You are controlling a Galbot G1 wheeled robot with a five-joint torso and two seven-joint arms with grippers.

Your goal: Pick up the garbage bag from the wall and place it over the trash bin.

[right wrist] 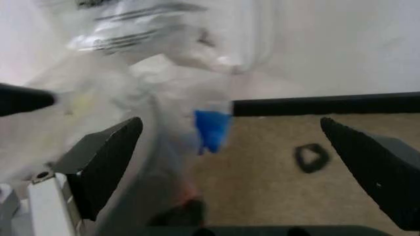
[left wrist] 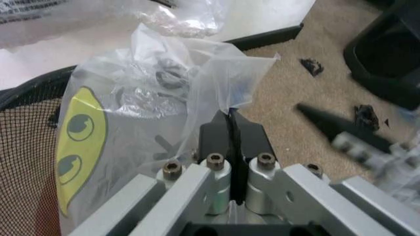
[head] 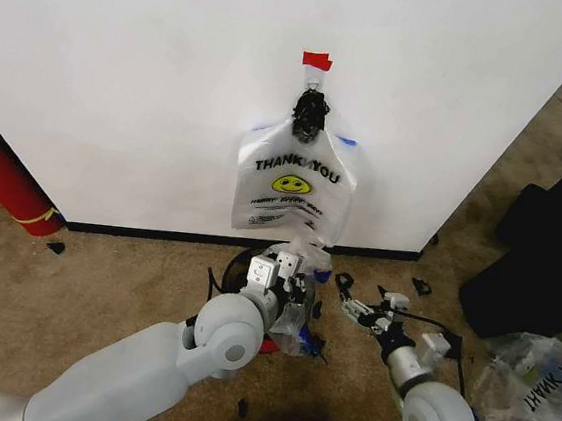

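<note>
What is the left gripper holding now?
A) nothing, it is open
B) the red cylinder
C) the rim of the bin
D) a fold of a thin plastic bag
D: the left gripper has its fingers shut on a fold of the plastic bag.

Left arm and bag hide most of the trash bin (head: 230,263).

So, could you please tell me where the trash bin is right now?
In the head view the trash bin sits on the carpet below the hanging garbage bag, against the wall, partly hidden behind the left gripper, which pinches a bag.
</note>
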